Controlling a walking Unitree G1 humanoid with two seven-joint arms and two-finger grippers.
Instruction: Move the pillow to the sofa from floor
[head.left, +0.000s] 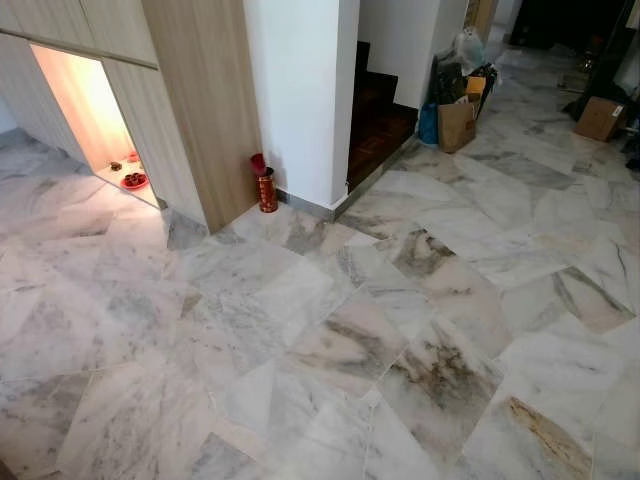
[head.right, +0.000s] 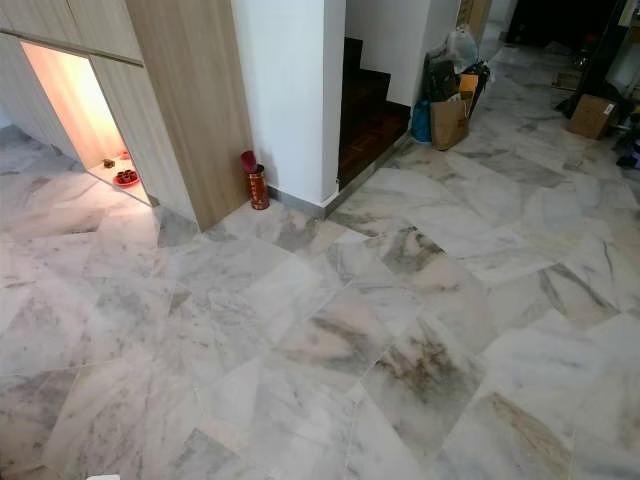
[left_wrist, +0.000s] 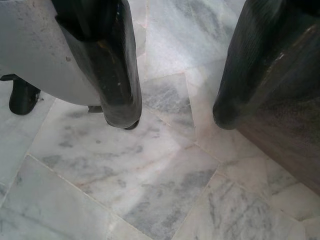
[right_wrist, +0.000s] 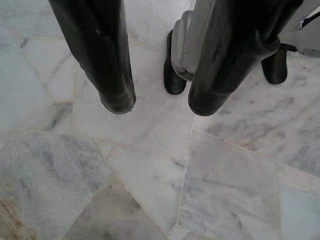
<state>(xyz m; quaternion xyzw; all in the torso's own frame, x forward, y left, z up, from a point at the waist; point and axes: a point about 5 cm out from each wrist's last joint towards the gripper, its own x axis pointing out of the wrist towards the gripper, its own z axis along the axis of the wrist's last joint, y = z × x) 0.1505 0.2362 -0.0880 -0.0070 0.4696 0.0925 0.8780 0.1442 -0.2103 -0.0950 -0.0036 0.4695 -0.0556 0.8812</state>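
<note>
The left gripper (left_wrist: 172, 112) hangs over the marble floor (head.left: 330, 340), fingers apart, holding nothing. The right gripper (right_wrist: 160, 105) does likewise, also spread and empty. A red canister (head.left: 267, 190) stands against the white wall (head.left: 300, 90); a paper bag (head.left: 456, 124) sits beyond.

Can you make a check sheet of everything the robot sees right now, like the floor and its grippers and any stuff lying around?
Surface: marble floor, pale with grey and brown veins, bare in front.
Job's things: nothing seen.
Clutter: red can at the foot of the white wall; paper bag among other bags; cardboard box far off on the right.
Grippers: left gripper open, hanging over the floor; right gripper open, hanging over the floor.
Cables: nothing seen.
Surroundings: wooden cabinet with a lit niche; dark stairs behind the wall.
</note>
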